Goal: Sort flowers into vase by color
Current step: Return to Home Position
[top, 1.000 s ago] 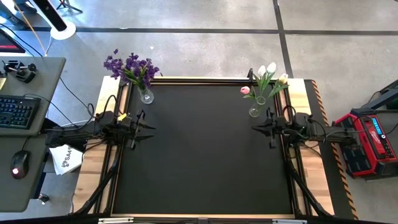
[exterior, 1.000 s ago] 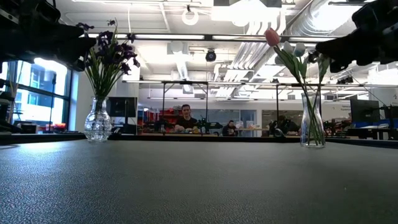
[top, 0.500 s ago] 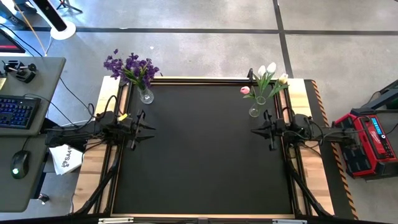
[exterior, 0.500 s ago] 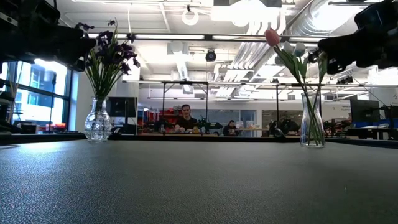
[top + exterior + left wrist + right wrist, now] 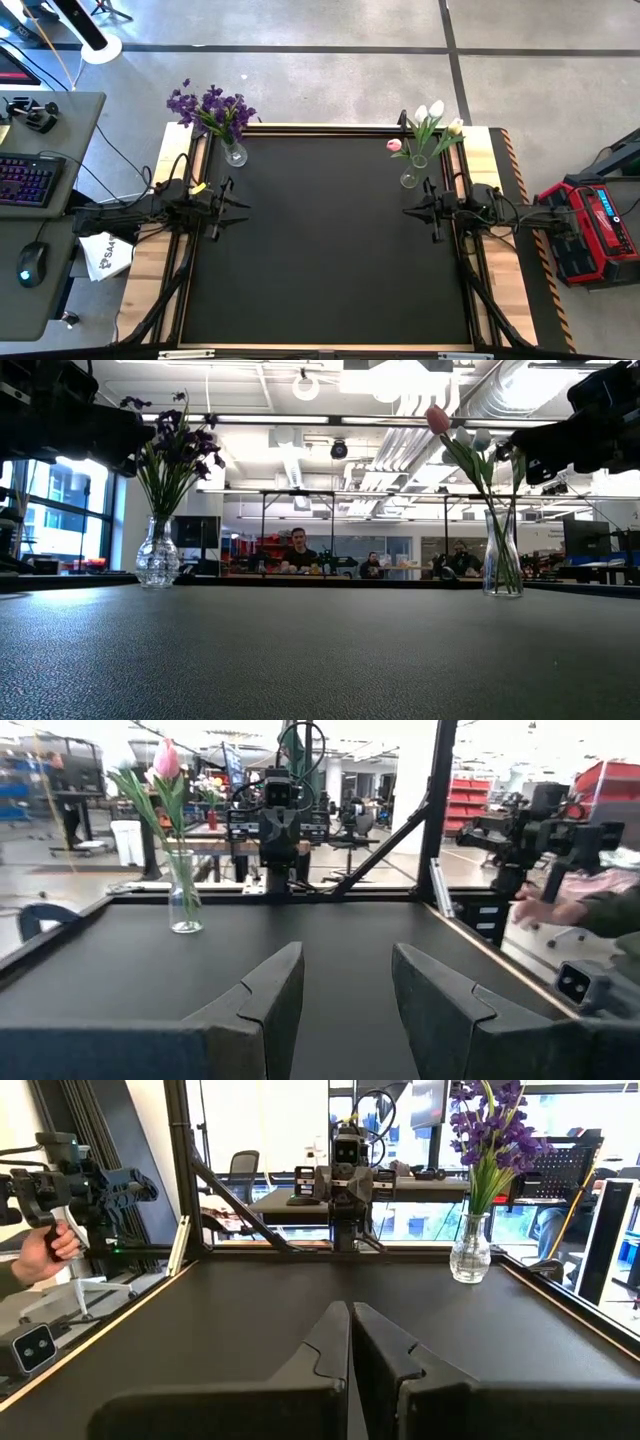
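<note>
High view / L gripper (image 5: 228, 204): over the table's (image 5: 330, 270) left edge, pointing inward, empty; gap too small to judge here.
High view / R gripper (image 5: 424, 210): over the right edge, facing the L one, empty.
High view / purple flowers (image 5: 212, 108): in L vase (image 5: 235, 154), far-left corner.
High view / tulips (image 5: 428, 122): white plus pink, in R vase (image 5: 409, 179), far-right corner, near R gripper.
Low view / vases: both upright on the table, well apart. Purple bunch in L vase; pink tulip (image 5: 437, 418) stands tallest in R vase.
Low view / arms: dark shapes high at both sides, off the table top.
L wrist / L gripper: fingers (image 5: 268, 992) spread wide, bare table between, nothing gripped.
L wrist / ahead: R vase w/ tulips; a person's hand (image 5: 545, 906) off to the table's side.
R wrist / R gripper: fingers (image 5: 330, 1342) pressed together, no gap, nothing pinched.
R wrist / ahead: L vase w/ purple flowers.
</note>
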You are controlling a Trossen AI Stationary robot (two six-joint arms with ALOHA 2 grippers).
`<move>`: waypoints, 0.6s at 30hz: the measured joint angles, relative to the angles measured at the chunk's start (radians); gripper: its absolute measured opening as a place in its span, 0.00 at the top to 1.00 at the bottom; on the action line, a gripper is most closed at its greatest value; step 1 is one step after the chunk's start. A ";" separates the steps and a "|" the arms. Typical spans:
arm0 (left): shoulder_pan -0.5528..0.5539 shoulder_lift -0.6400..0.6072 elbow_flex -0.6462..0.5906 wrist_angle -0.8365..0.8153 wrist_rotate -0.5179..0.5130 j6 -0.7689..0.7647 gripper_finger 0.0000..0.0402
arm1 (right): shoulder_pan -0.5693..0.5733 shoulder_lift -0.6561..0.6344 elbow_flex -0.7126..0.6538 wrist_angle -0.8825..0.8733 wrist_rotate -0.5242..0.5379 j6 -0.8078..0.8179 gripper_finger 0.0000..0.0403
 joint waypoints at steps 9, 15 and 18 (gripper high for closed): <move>0.000 0.000 0.000 -0.009 -0.096 0.025 0.65 | 0.000 0.000 0.000 0.000 0.000 0.000 1.00; 0.000 0.000 0.000 -0.009 -0.098 0.025 0.65 | 0.000 0.000 0.000 0.000 0.000 0.000 1.00; 0.000 0.000 0.000 -0.009 -0.098 0.025 0.65 | 0.000 0.000 0.000 0.000 0.000 0.000 1.00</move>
